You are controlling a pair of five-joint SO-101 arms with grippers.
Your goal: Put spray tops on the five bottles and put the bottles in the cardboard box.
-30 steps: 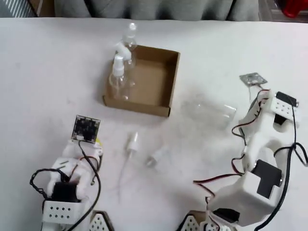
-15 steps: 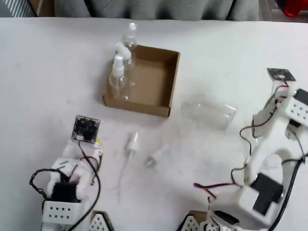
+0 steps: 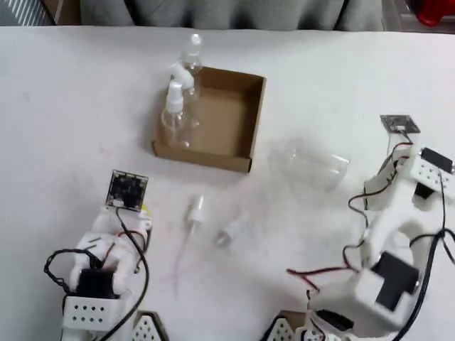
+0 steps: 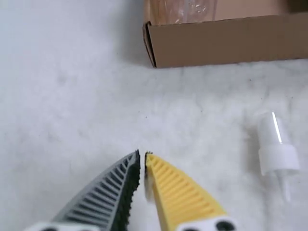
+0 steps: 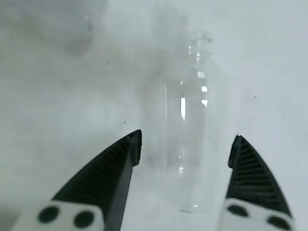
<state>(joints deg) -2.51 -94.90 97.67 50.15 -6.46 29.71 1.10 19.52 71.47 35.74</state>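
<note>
The cardboard box [image 3: 220, 124] sits mid-table, and capped clear bottles [image 3: 174, 106] stand at its left side. One bare clear bottle [image 3: 309, 165] lies to the right of the box. In the right wrist view another bare bottle [image 5: 187, 120] lies just ahead of my open right gripper [image 5: 185, 147], in line with the gap between its fingers. A loose white spray top [image 3: 193, 212] with its tube lies in front of the box, next to a second loose spray top. My left gripper [image 4: 142, 156] is shut on nothing, low over the table short of the box [image 4: 226, 38] and beside the spray tops [image 4: 275, 149].
The left arm [image 3: 99, 270] rests at the near left corner and the right arm [image 3: 398, 227] at the near right. A dark strip runs along the table's far edge.
The right arm swung out to the right, then came back a little toward the lying bottles. The left arm and the objects have not moved.
</note>
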